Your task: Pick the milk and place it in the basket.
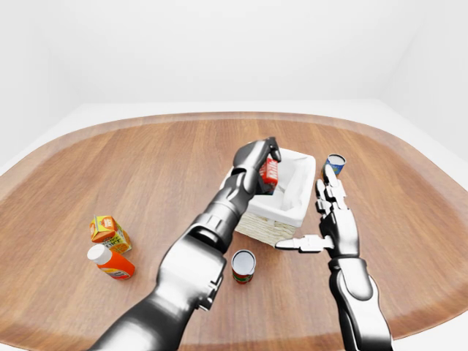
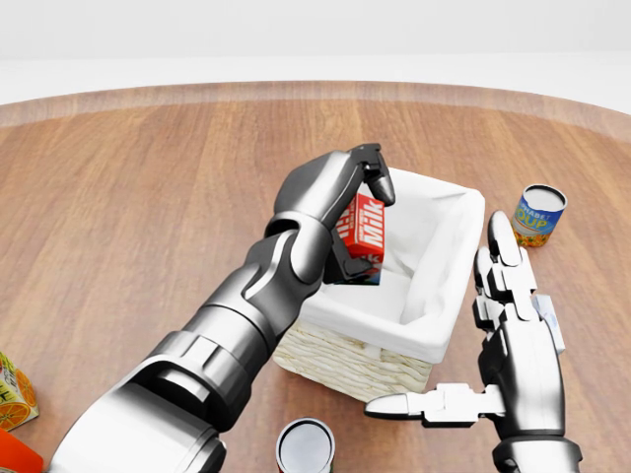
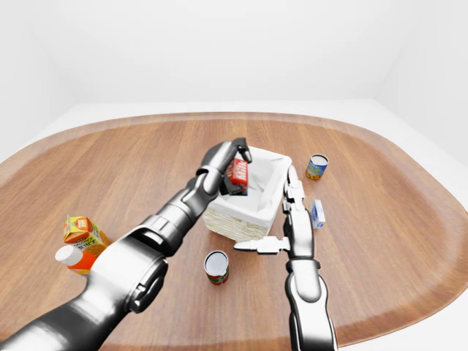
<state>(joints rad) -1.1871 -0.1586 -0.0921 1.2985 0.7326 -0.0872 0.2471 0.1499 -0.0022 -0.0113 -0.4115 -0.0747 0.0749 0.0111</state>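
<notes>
milk clamped in left hand, tilted, hanging over the basket interior near its left rim. Right hand fingers spread flat, just right of basket. Soup can on surface beyond.

Both arms wore glossy gunmetal-grey shells, smoothly rounded, with darker seams at the joints. The left arm showed ringed, ribbed collars along the forearm and a bulky shoulder casing. The left robot hand had black fingertips (its knuckle shell was silver). The right robot hand had blocky, segmented silver fingers.
</notes>
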